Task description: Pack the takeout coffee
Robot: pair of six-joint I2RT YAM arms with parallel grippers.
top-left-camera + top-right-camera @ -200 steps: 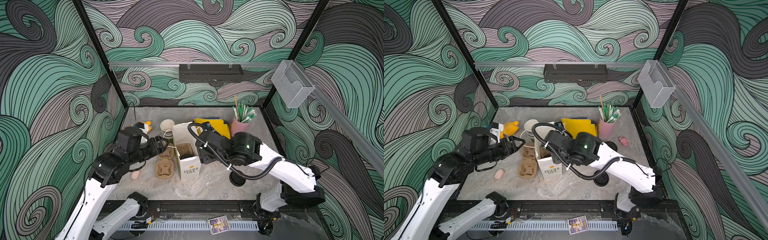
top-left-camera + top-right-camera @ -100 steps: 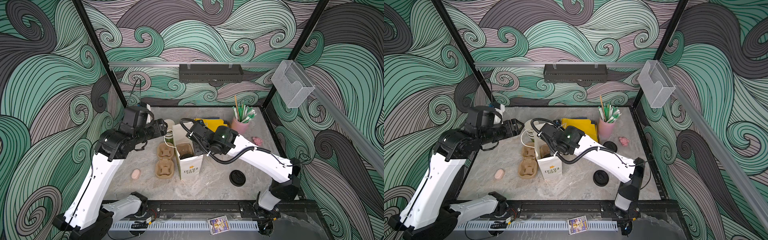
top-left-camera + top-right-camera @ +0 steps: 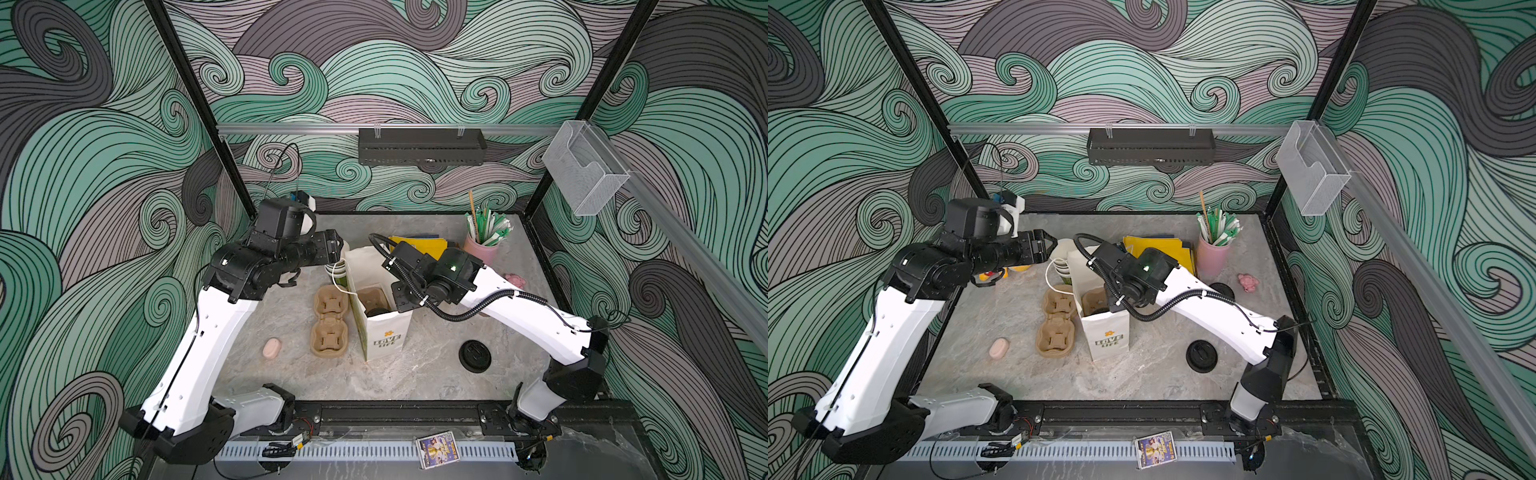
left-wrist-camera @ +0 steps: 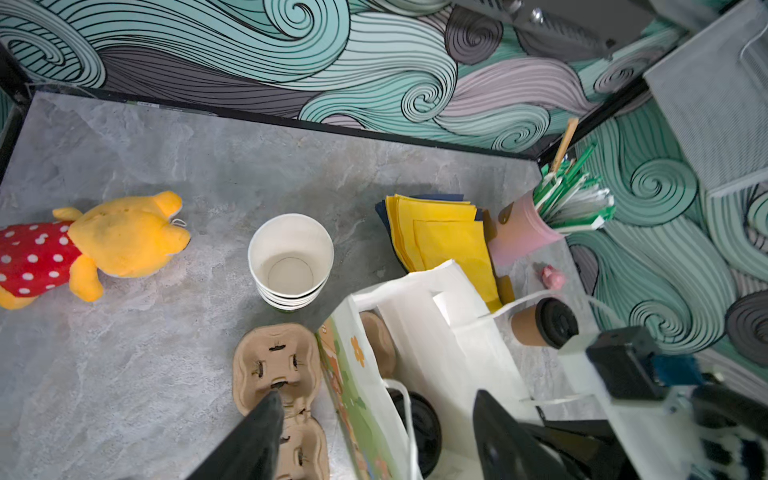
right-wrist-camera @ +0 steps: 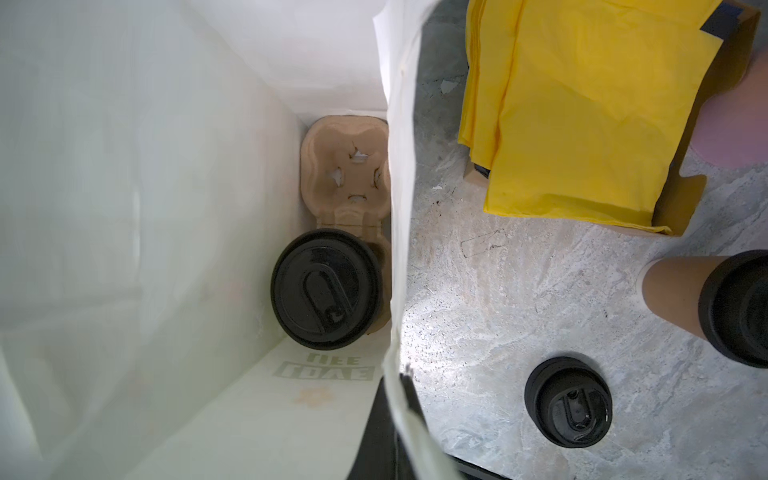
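Note:
A white paper bag (image 3: 384, 332) stands open mid-table. Inside it, one takeout coffee with a black sip lid (image 5: 326, 286) sits in the near pocket of a brown pulp carrier (image 5: 347, 166). The second takeout coffee, tan with a black lid (image 4: 544, 322), stands on the table well to the right of the bag. My right gripper (image 5: 397, 386) is shut on the bag's right wall at its rim. My left gripper (image 4: 374, 415) hangs open above the bag's back left corner, holding nothing.
An empty pulp carrier (image 3: 330, 324) lies left of the bag, with nested lidless cups (image 4: 291, 257) behind it. A loose black lid (image 3: 475, 355) lies to the front right. Yellow napkins (image 3: 419, 243) and a pink straw cup (image 3: 482, 245) are at the back, a plush toy (image 4: 116, 237) at back left.
My right gripper dropped to the bag's right wall and closed on it. My left arm lifted and swung back from the carrier to above the bag's rear corner, still open.

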